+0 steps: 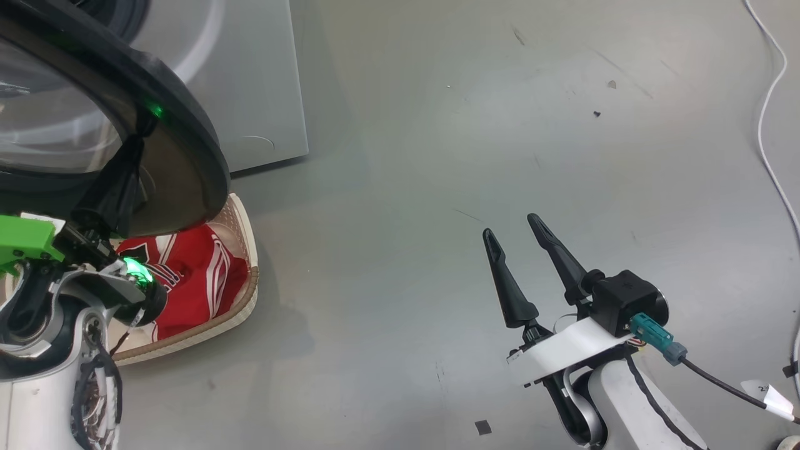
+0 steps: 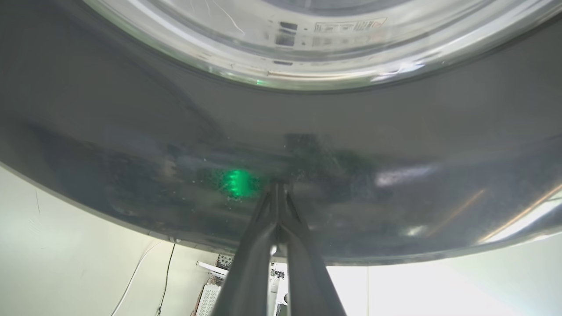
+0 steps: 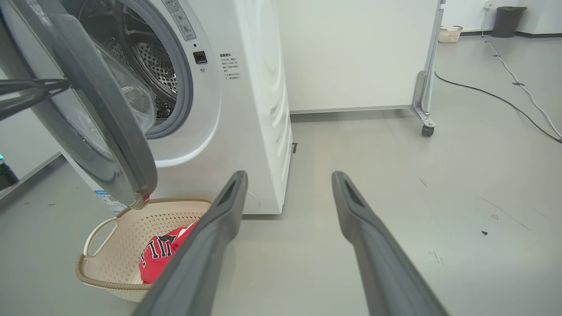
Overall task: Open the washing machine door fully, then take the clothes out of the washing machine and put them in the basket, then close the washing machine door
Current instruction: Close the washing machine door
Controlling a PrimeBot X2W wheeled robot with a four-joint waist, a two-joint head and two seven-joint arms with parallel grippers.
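The washing machine door stands part open, its black rim hanging over the basket. My left gripper is shut, and its joined tips touch the door's outer rim; from the right wrist they come in at the left. Red clothes with white stripes lie in the cream basket, lettering showing. The washing machine shows its steel drum behind the door. My right gripper is open over bare floor, to the right of the basket, holding nothing.
A white cable runs along the floor at the right. Behind the machine stands a white wheeled partition, with a dark cable, another basket and a bin beyond it.
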